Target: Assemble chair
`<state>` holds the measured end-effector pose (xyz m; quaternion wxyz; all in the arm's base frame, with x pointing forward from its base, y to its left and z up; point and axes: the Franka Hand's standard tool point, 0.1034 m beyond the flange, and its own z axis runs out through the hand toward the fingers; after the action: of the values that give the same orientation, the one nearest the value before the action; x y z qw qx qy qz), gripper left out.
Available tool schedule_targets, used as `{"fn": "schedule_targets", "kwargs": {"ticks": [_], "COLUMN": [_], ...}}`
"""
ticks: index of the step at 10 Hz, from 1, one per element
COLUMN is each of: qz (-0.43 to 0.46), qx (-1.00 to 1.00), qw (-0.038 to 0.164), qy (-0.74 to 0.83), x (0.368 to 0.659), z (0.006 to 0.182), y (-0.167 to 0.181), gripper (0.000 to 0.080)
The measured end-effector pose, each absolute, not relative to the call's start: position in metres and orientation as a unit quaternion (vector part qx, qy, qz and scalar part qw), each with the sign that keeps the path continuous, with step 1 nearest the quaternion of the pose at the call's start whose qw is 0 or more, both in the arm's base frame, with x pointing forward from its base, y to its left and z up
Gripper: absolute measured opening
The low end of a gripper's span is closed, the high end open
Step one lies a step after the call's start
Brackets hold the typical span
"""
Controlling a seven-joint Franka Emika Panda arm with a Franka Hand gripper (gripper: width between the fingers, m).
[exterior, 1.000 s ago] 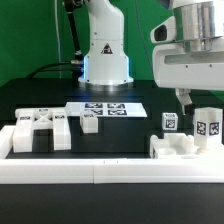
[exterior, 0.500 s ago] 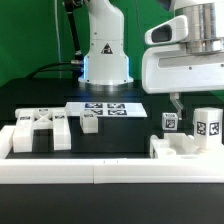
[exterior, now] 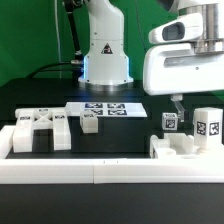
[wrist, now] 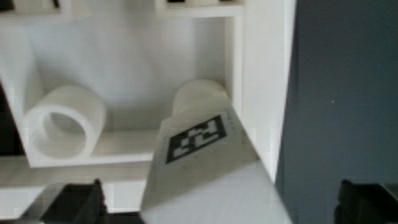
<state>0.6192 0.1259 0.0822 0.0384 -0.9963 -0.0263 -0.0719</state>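
Observation:
The chair lies in loose white tagged parts. A two-pronged frame part [exterior: 38, 130] is at the exterior view's left, with a small cube [exterior: 90, 122] beside it. At the right stand a small tagged piece [exterior: 170, 122], a taller tagged block [exterior: 208, 125] and a chunky notched part [exterior: 178, 147]. My gripper [exterior: 179, 104] hangs just above these right-hand parts. In the wrist view the gripper [wrist: 217, 205] is open, its dark fingers [wrist: 71, 200] wide apart. A tagged white bar [wrist: 201, 135] lies below and between them, untouched, next to a round peg [wrist: 68, 122].
The marker board [exterior: 105, 108] lies mid-table in front of the robot base [exterior: 105, 55]. A plain long white border rail [exterior: 100, 172] runs along the front edge. The table top is black.
My hand has turned in place above the right-hand parts. No part has moved.

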Motion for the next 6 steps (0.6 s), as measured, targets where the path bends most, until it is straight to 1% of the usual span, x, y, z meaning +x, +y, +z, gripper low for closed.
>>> {"fn": "schedule_targets", "kwargs": {"ticks": [2,3,4,5,6], "qz": [-0.075,-0.075,-0.075,-0.074,-0.074], "qx": [-0.992,-0.991,-0.991,-0.992,-0.993], "qw": [0.031,0.03,0.03,0.03,0.031], "qy": [-0.096,-0.104,-0.102,-0.098,-0.092], "x": [0.6199,0.6199,0.6198,0.6198,0.6198], "z": [0.0821,0.0821,0.082,0.0819,0.0818], "y": [0.1222,0.122,0.122,0.122,0.122], "gripper": [0.0649,0.0649,0.0551,0.0551,0.035]}}
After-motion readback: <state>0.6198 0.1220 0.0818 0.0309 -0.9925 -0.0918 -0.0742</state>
